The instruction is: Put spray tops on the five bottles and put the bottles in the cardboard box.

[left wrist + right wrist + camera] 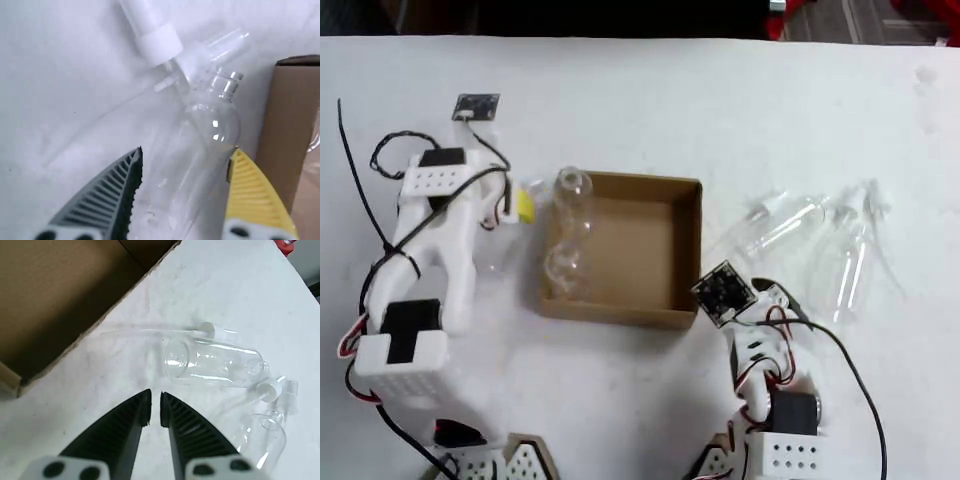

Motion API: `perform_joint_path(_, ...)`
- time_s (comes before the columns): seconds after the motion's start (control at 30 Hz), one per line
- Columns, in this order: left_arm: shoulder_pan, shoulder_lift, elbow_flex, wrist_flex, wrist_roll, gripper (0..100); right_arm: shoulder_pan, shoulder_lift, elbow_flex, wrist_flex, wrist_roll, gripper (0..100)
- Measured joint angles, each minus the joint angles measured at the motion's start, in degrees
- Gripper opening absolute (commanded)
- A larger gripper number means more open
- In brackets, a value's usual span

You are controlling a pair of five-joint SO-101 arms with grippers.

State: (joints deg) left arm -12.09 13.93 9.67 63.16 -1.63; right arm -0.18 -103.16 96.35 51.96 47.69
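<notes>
A clear plastic bottle with an open neck (200,150) is seen lying on the white surface (60,75) just beside the brown cardboard box (290,125), and a white spray top (157,40) lies loose near its mouth. The bottle is judged to be empty, light and thin-walled, so a hard squeeze would dent it, and its smooth round wall is likely to slip or roll. It would best be taken across the straight body below the shoulder, so that the neck is left free for the top. The left tool (186,151) is held low over the bottle with its grey and yellow fingers apart, one on either side of the body, not clamped. The right tool (155,402) is poised above the surface near the box, its black fingers almost together on nothing, with another clear bottle (215,362) lying near.
</notes>
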Motion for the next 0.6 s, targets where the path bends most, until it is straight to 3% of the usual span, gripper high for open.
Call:
perform_joint_path(0.2, -2.02, 0.0, -2.11, 1.49, -3.69, 26, 0.0, 0.0, 0.0, 0.0, 0.0, 1.6)
perform_joint_path(0.3, -2.11, 0.0, -8.35, 7.91, -3.96, 26, 0.0, 0.0, 0.0, 0.0, 0.0, 1.6)
perform_joint_path(0.47, 0.26, 0.0, -24.18, 20.92, -3.96, 35, 0.0, 0.0, 0.0, 0.0, 0.0, 1.6)
perform_joint_path(0.6, 4.04, 0.0, -29.45, 22.51, -4.31, 33, 0.0, 0.0, 0.0, 0.0, 0.0, 1.6)
